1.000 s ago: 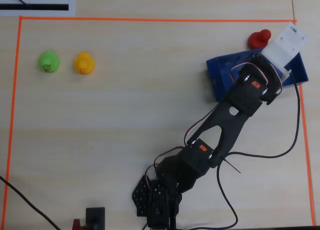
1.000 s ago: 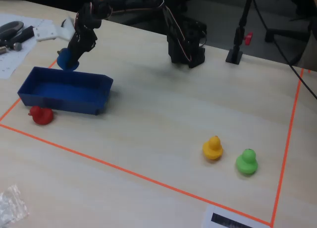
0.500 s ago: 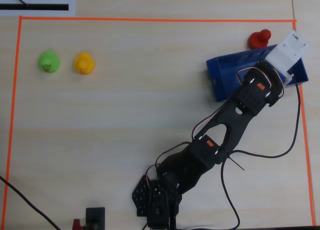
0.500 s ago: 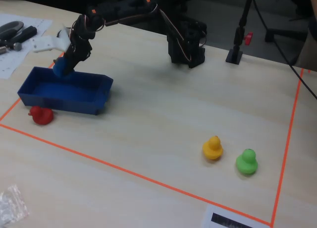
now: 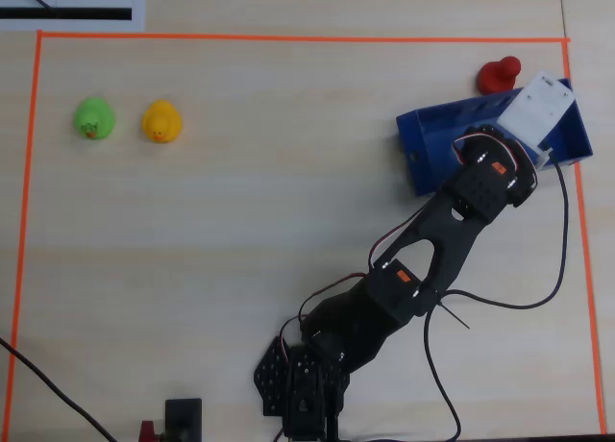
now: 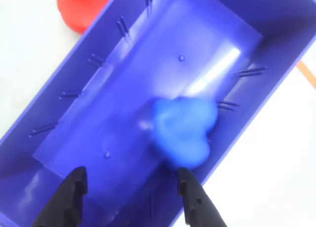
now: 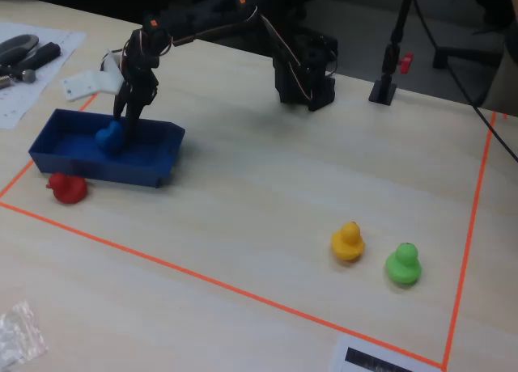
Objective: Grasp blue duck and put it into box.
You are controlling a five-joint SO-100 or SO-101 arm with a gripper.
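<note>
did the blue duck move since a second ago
Yes. In the fixed view the blue duck has dropped from above the box's far rim to inside it, free of the open fingers.

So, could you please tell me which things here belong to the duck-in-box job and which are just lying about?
Part of the job:
- blue duck, lying inside the box
- box
- hand, open above the box

Just lying about:
- red duck, outside the box wall
- yellow duck
- green duck
- tools and papers at the table edge
</note>
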